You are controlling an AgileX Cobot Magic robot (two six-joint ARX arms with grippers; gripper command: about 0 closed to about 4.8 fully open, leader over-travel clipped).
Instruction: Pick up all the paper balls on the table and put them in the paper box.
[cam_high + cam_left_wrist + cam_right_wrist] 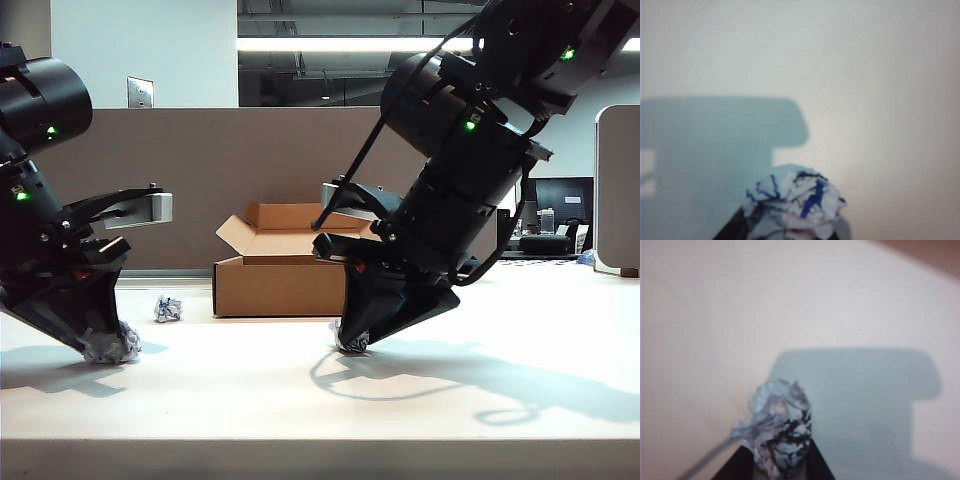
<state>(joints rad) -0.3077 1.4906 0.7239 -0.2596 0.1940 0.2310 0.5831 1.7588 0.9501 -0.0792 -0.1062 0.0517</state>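
Your left gripper (108, 345) clamps one paper ball (792, 205) on the table (300, 400); your right gripper (352, 343) clamps another paper ball (775, 427) beside the paper box (280, 270).

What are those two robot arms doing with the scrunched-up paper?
They are tidying paper balls into the cardboard box. The left hand is down on the table, closing around one paper ball. The right hand is down in front of the box, closing around another ball. A third ball lies loose on the table left of the box. Whether anything is in the box cannot be seen.
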